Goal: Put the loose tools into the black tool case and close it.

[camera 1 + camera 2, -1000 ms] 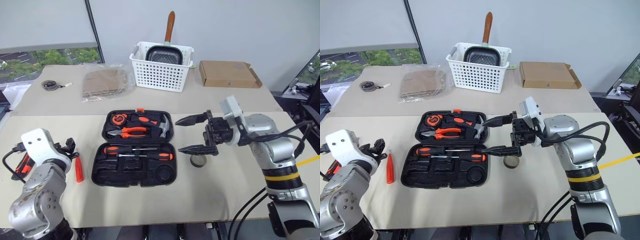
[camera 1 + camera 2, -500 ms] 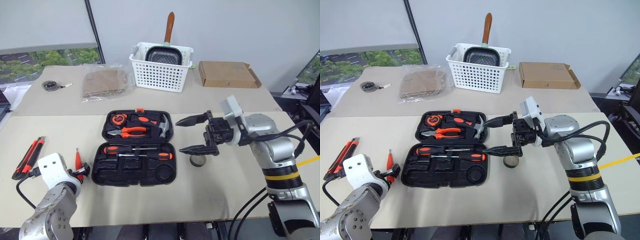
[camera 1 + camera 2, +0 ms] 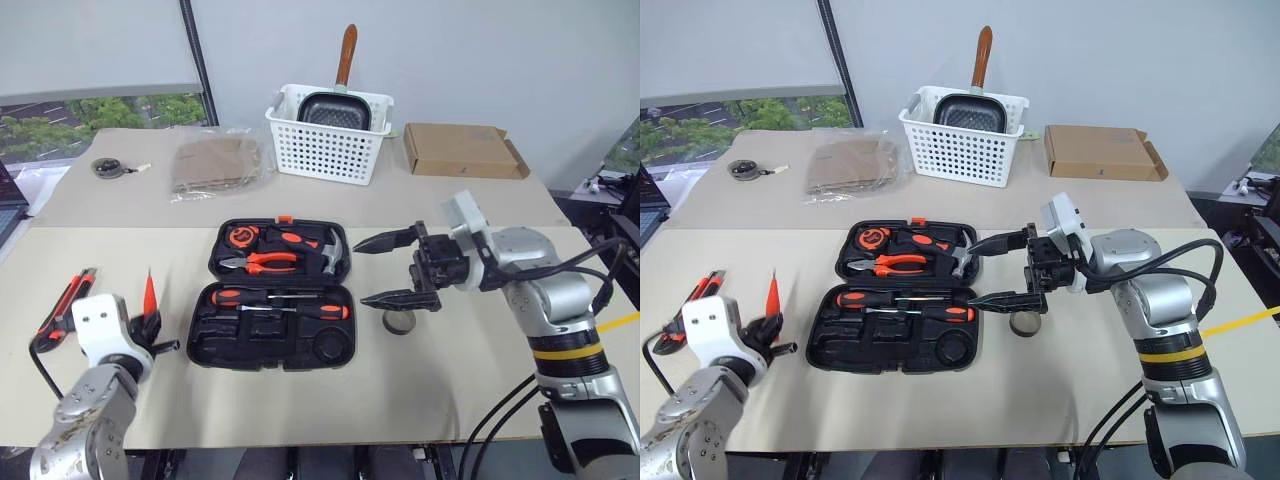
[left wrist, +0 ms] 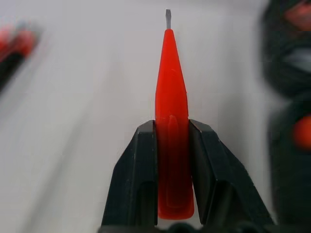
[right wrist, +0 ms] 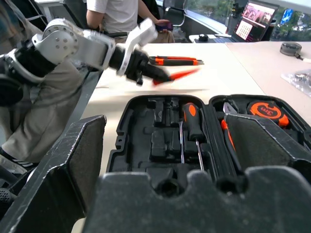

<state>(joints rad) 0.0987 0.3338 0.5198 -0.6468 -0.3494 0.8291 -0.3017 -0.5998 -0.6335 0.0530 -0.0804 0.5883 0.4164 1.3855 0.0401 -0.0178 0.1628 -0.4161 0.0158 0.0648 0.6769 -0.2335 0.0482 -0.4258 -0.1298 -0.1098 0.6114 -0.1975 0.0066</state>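
Observation:
The black tool case [image 3: 245,340] lies open in the middle of the table. Two screwdrivers [image 3: 228,297] rest in its near half. My left gripper [image 4: 172,127] is shut on the small orange flat tool [image 3: 150,292], holding it tip-up above the table, left of the case. Farther left on the table lies the utility knife [image 3: 66,313]. To the right of the case my right gripper [image 3: 360,270] hangs open and pointing left, holding nothing. Just below its lower finger stands the tape ring [image 3: 398,322].
Pliers [image 3: 262,262], a hammer and a round tape measure fill the case's far half. At the back stand a white basket [image 3: 325,150] with a pan, a cardboard box [image 3: 463,150] and a bagged brown sheet [image 3: 213,165]. A person sits beyond the table [image 5: 121,12].
My left gripper came down beside the case, shut on the small orange flat tool and lifted it off the table, tip now pointing up. The right arm stayed still.

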